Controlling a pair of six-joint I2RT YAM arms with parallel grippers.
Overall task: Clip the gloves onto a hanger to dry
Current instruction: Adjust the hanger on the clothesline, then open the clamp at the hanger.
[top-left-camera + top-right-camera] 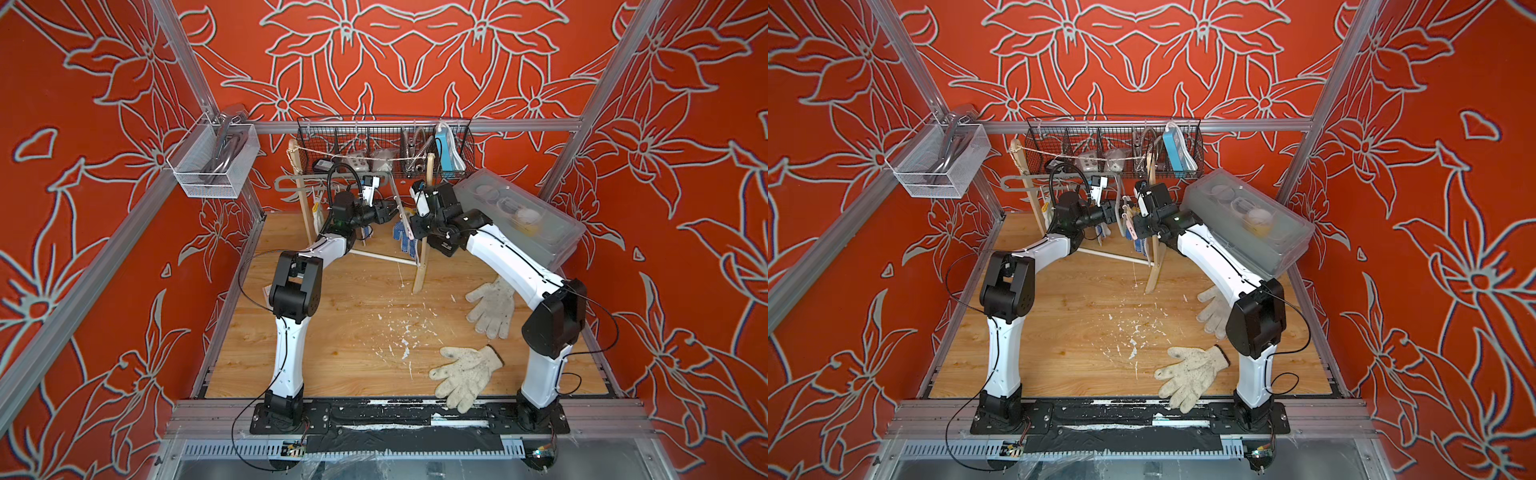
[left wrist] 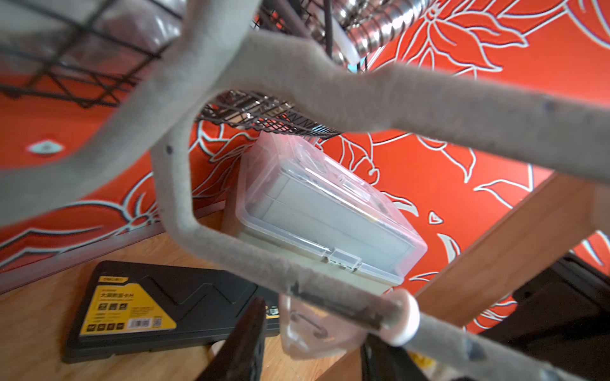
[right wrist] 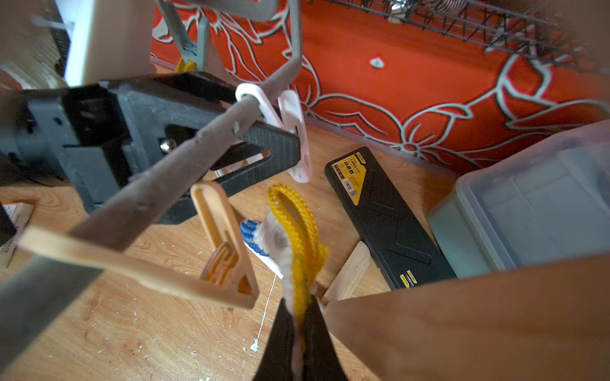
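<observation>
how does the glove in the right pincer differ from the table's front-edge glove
The held glove has a yellow cuff and blue dots; the front glove is plain off-white. The held glove hangs from the right pincer; the front glove lies flat. Both are knit.

The black flat case (image 2: 198,293) bears a yellow label (image 2: 127,306) with the brand "deli" in its upper corner, a row of Chinese characters too blurred to read, small icons and a barcode sticker.
</observation>
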